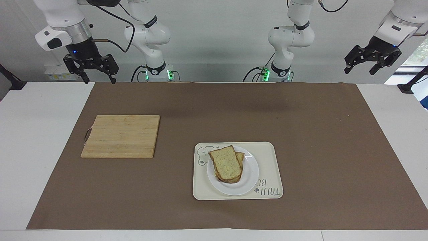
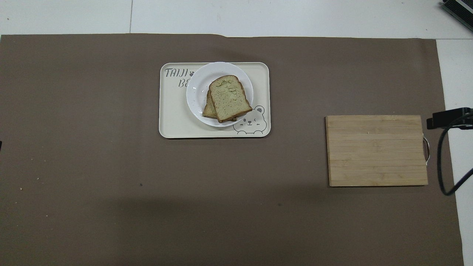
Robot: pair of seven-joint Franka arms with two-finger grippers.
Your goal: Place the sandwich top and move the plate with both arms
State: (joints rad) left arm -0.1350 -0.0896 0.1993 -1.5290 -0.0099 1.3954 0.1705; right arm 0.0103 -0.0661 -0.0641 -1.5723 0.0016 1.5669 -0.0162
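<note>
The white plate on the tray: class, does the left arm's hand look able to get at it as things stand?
Probably yes. The left hand hangs open above the table's edge, and only bare brown mat lies between it and the white plate on the tray.

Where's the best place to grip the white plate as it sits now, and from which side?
Probably the plate's bare rim toward the left arm's end: the sandwich top covers the other half. It sits on the tray, so come from above.
</note>
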